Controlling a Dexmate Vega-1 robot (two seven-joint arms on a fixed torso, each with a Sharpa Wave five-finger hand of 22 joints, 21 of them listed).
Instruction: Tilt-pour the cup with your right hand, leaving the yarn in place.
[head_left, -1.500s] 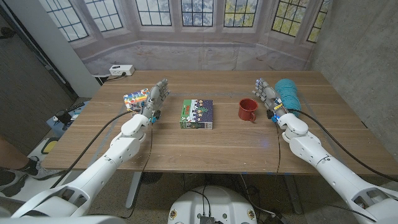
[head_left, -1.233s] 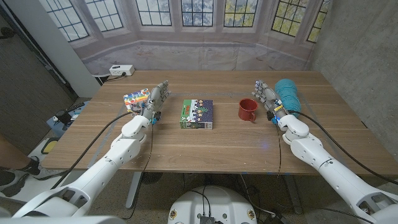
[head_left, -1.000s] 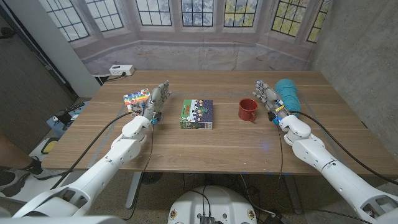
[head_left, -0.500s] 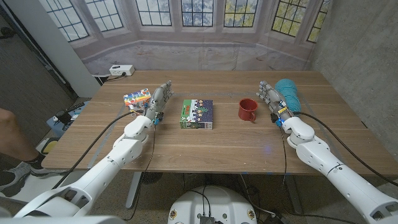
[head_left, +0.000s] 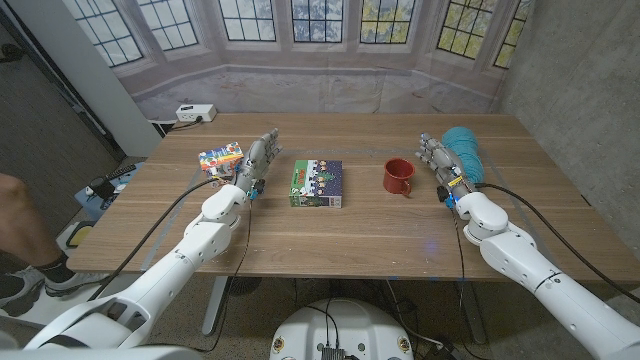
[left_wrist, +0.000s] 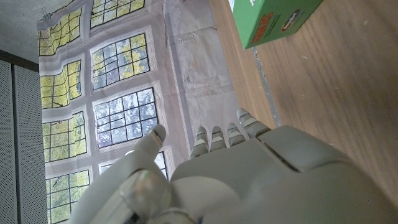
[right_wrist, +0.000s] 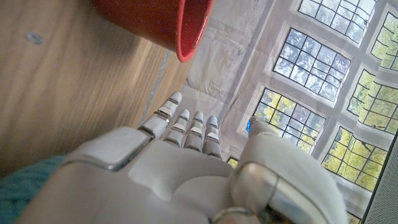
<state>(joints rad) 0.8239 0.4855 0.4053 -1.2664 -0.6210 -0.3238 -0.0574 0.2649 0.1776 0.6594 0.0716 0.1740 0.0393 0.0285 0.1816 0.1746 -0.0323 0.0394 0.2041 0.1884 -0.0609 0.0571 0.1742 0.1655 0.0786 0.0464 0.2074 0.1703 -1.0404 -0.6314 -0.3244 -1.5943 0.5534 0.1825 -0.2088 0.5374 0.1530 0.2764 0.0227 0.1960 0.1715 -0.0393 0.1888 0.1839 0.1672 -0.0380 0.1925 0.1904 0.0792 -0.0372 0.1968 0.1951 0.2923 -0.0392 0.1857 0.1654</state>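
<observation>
A red cup (head_left: 398, 177) stands upright on the wooden table (head_left: 330, 225), right of the middle; its rim shows as the red cup (right_wrist: 155, 22) in the right wrist view. A teal yarn ball (head_left: 463, 153) lies just behind and right of my right hand (head_left: 439, 165). That hand stands beside the cup, a small gap away, fingers straight and apart, holding nothing. Over on the other side my left hand (head_left: 257, 160) is open too, fingers extended, beside a green box (head_left: 317, 184), also seen as the green box (left_wrist: 273, 22).
A colourful small box (head_left: 220, 159) lies just left of my left hand. A white power strip (head_left: 195, 113) sits on the back left corner of the table. Part of a person (head_left: 20, 230) shows at the far left edge of the head view.
Both arms have drifted slightly right and forward on the table. The right hand has edged away from the cup toward the yarn. Cup, yarn and boxes have not moved.
</observation>
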